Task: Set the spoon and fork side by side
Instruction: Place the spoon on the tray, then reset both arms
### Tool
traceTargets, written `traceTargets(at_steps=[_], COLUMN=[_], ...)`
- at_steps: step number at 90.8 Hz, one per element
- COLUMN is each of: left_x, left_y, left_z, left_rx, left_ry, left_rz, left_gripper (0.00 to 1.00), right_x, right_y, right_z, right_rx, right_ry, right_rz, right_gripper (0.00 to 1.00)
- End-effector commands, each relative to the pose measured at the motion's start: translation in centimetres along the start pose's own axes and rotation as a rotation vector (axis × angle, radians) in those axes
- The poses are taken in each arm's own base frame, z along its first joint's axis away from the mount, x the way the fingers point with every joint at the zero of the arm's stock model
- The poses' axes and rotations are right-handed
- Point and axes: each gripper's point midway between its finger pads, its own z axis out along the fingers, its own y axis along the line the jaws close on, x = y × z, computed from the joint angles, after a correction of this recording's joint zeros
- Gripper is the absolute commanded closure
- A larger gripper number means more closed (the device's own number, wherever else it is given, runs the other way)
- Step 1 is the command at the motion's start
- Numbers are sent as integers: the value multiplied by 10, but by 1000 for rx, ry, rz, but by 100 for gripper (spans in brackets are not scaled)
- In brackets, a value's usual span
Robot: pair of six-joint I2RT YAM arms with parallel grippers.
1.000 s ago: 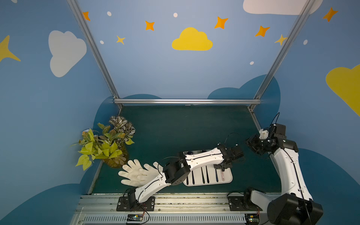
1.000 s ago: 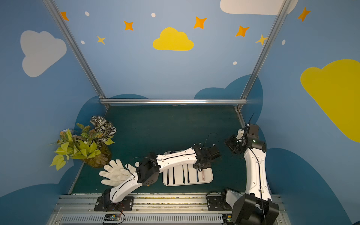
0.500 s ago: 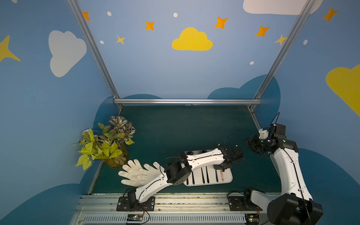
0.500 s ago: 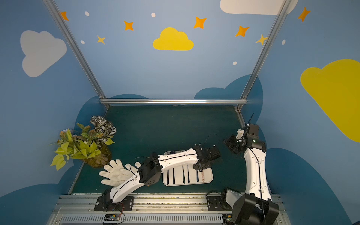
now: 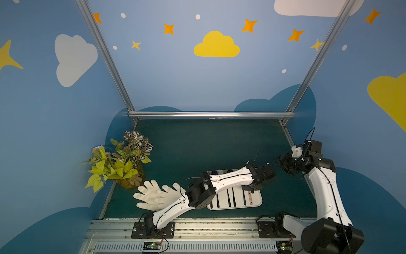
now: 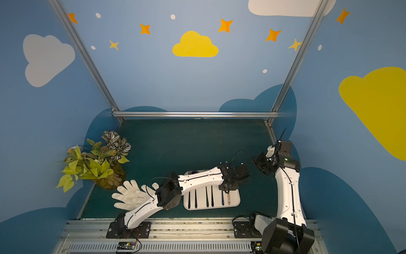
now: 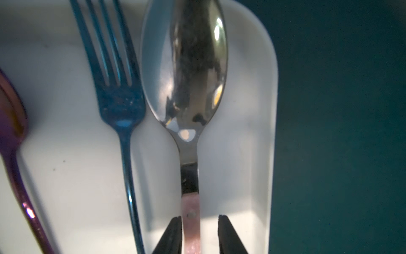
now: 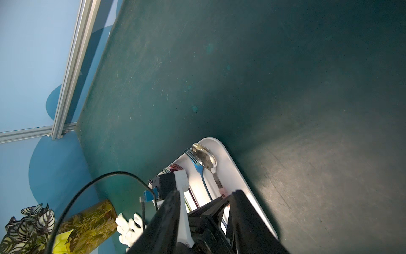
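Left gripper (image 7: pixel 200 233) above the white tray (image 7: pixel 243 154), jaws partly open astride the pink handle of the spoon (image 7: pixel 186 72): one finger at the handle's edge, the other clear of it. The spoon lies flat, parallel to and just beside the blue fork (image 7: pixel 119 103). Right gripper (image 8: pixel 205 193) is spread and empty, off the tray. A purple spoon (image 7: pixel 13 123) is cut off by the frame. In both top views the left arm covers the far part of the tray. Gloves (image 5: pixel 153 195) and plant (image 5: pixel 118 162) lie close together.

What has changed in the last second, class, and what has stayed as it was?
The left gripper has opened, letting go of the silver metal spoon, which lies on the white plastic tray beside the blue metal fork. The right gripper stayed as it was.
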Motion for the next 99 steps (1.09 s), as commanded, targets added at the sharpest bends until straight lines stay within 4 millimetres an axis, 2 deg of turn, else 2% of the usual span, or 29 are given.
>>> traceTargets(at_steps=[1, 11, 18, 33, 41, 44, 48, 51, 53, 59, 64, 68, 70, 75, 78, 79, 81, 83, 84, 86, 89, 95, 99], left_x=[-8, -18, -28, -54, -71, -78, -89, -94, -101, -114, -131, -144, -147, -162, -178, -177, -183, -184, -183, -180, -183, -178, -172], left_y=[-10, -16, -15, 6, 27, 36, 48, 63, 69, 106, 136, 173, 185, 232, 263, 270, 286, 305, 312, 331, 345, 380, 399], left_z=[-23, -50, -77, -135, -166, -176, -193, -196, -203, -204, -227, -230, -235, -238, -260, -257, -262, -258, -263, -255, -261, -242, -222], left_rx=[40, 78, 99, 74, 50, 41, 44, 28, 38, 2, 7, -31, -25, -58, -56, -56, -55, -62, -62, -74, -57, -72, -86], left_ry=[-27, -75, -127, -284, -373, -405, -449, -459, -481, -513, -591, -627, -658, -714, -808, -814, -860, -885, -908, -921, -999, -1045, -1018], left_rz=[39, 80, 111, 200, 266, 282, 311, 340, 345, 373, 380, 382, 385, 368, 318, 317, 304, 289, 289, 292, 296, 283, 281], left_gripper=[63, 60, 53, 41, 30, 22, 7, 1, 0, 0, 0, 0, 0, 0, 0, 0, 0, 0, 0, 0, 0, 0, 0], right_x=[-4, -10, -17, -36, -41, -42, -42, -41, -41, -40, -42, -45, -47, -55, -62, -64, -67, -70, -72, -77, -81, -90, -92], right_y=[5, 8, 12, 23, 29, 33, 38, 42, 45, 52, 58, 64, 66, 75, 81, 82, 87, 91, 93, 97, 101, 110, 107], right_z=[-8, -15, -22, -41, -45, -45, -43, -41, -39, -34, -33, -31, -31, -29, -28, -28, -26, -25, -24, -22, -18, -15, -8], right_rx=[-11, -11, -2, 8, 3, -4, -13, -18, -19, -2, 18, 29, 31, 21, 6, 0, -19, -38, -46, -68, -93, -143, -146], right_ry=[-38, -67, -104, -187, -199, -198, -192, -185, -180, -166, -169, -178, -186, -220, -251, -260, -281, -303, -316, -354, -405, -543, -597], right_rz=[-25, -39, -71, -142, -163, -176, -203, -233, -253, -320, -379, -417, -435, -475, -492, -494, -508, -533, -547, -579, -637, -731, -777], right_gripper=[55, 51, 48, 43, 39, 38, 36, 33, 32, 27, 23, 12, 8, 4, 3, 3, 3, 3, 3, 3, 3, 2, 2])
